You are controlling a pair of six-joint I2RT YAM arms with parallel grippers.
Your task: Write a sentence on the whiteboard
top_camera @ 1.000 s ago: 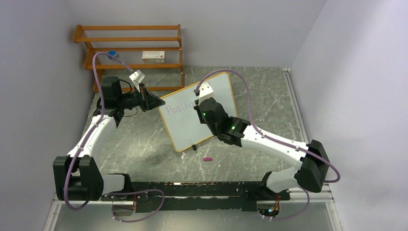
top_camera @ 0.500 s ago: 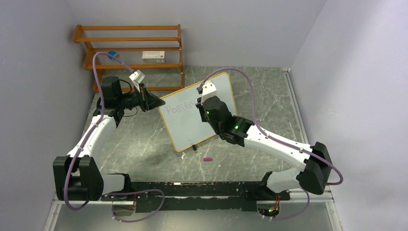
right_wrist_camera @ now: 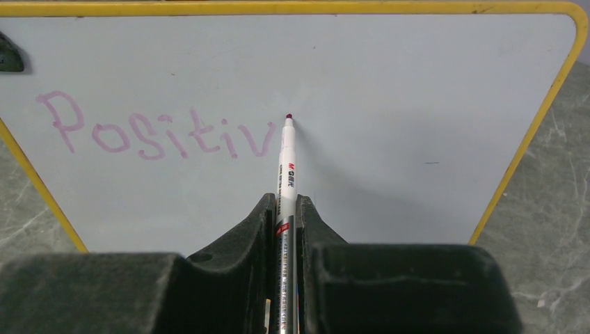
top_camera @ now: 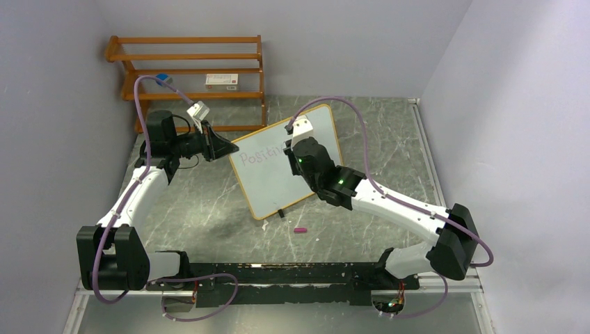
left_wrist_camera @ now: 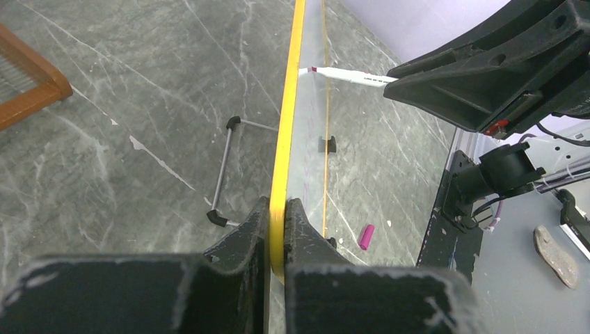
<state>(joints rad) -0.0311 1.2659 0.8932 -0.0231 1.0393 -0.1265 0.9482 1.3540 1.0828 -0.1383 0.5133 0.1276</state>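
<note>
On grey marble [left_wrist_camera: 139, 104], left fingers [left_wrist_camera: 245, 240] clamp whiteboard [left_wrist_camera: 282, 167] edge.

The right arm [top_camera: 396, 207] hides part of the whiteboard [top_camera: 268, 184].

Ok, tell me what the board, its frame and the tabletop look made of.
Board: smooth white panel with a slight sheen, likely coated; the purple ink sits on top. Frame: thin yellow edging, plastic or painted wood, cannot tell which. Tabletop: grey with pale veins, marble-look stone or laminate, fairly matte.
</note>
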